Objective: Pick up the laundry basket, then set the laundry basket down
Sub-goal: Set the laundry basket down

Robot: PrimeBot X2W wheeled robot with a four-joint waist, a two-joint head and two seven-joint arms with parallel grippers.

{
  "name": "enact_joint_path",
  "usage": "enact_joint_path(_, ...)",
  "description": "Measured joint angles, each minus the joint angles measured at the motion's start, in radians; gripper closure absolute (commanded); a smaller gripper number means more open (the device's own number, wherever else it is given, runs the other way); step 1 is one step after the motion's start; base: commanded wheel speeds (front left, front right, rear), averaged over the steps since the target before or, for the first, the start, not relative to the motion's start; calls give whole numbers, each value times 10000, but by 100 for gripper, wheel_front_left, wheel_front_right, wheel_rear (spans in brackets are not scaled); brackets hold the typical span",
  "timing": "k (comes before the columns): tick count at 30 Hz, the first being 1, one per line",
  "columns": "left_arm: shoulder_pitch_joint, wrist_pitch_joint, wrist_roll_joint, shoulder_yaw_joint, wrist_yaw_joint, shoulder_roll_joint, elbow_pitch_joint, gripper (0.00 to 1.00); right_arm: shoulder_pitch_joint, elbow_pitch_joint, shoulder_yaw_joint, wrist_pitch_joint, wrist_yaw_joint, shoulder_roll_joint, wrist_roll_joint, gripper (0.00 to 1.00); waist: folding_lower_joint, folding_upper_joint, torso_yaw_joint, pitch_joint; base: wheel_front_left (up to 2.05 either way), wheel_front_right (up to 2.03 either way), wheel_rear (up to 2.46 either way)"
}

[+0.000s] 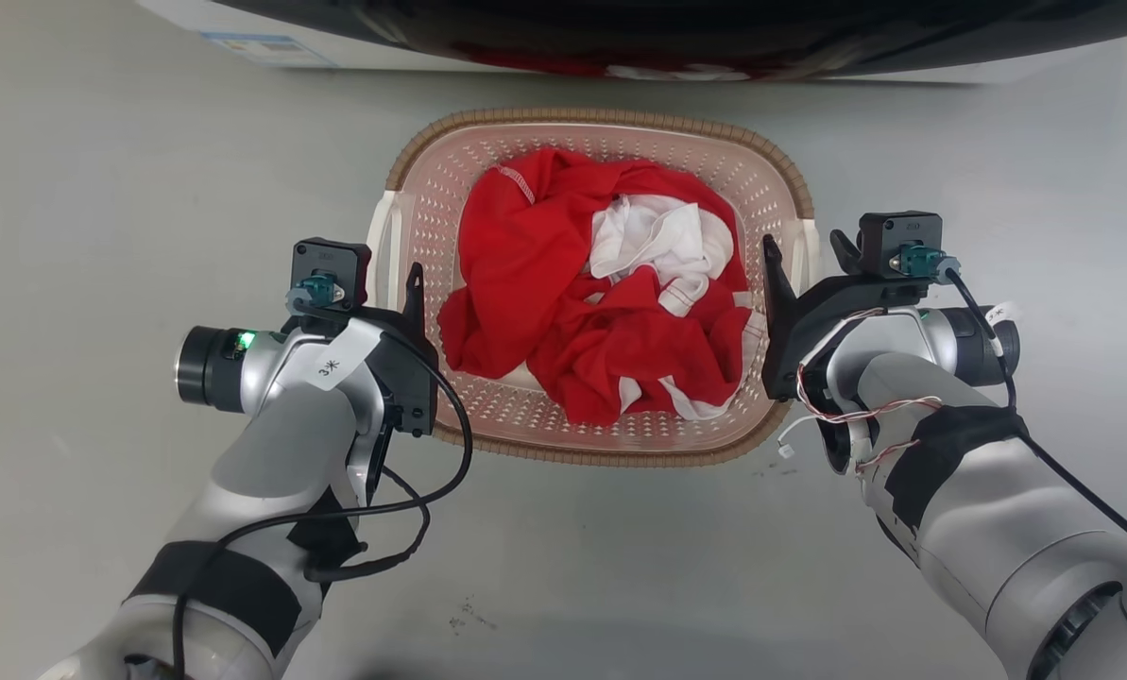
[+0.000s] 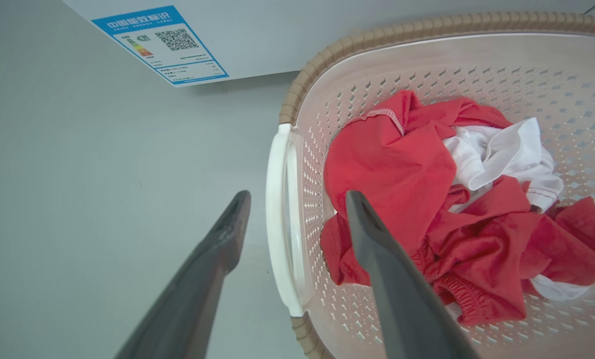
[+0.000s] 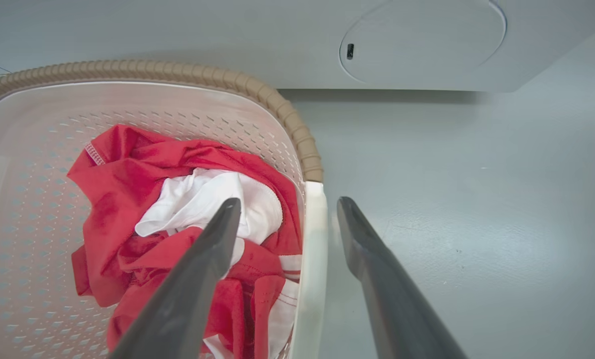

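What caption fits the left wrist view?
Open left gripper straddles the laundry basket's white handle; red clothes inside.

laundry basket [image 1: 525, 416]: cream, perforated walls, brown woven-look rim [image 1: 620, 118], white handles [image 2: 277, 214] | clothes [image 1: 535, 283]: red, white | floor [image 1: 100, 189]: grey

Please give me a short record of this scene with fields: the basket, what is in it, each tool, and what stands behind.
basket: laundry basket, upright, seemingly resting on the grey floor
contents: red and white clothes, in a loose pile
left tool: open, astride the left white handle, one finger inside the basket, one outside
right tool: open, astride the right white handle in the same way
behind basket: white appliance with a blue label
stage: handles not yet gripped
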Motion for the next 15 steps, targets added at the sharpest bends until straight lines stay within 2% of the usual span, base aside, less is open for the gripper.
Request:
enact_joint_path(9, 239, -199, -328, 207, -36, 6, 151, 0, 21, 2, 0, -71, 0, 8, 0, 0, 0, 0, -95, -636, 0, 0, 0)
enact_joint_path(15, 276, -387, -451, 449, -290, 61, 134, 0, 146, -52, -224, -171, 0, 21, 140, 0, 2, 0, -181, -1211, 0, 0, 0)
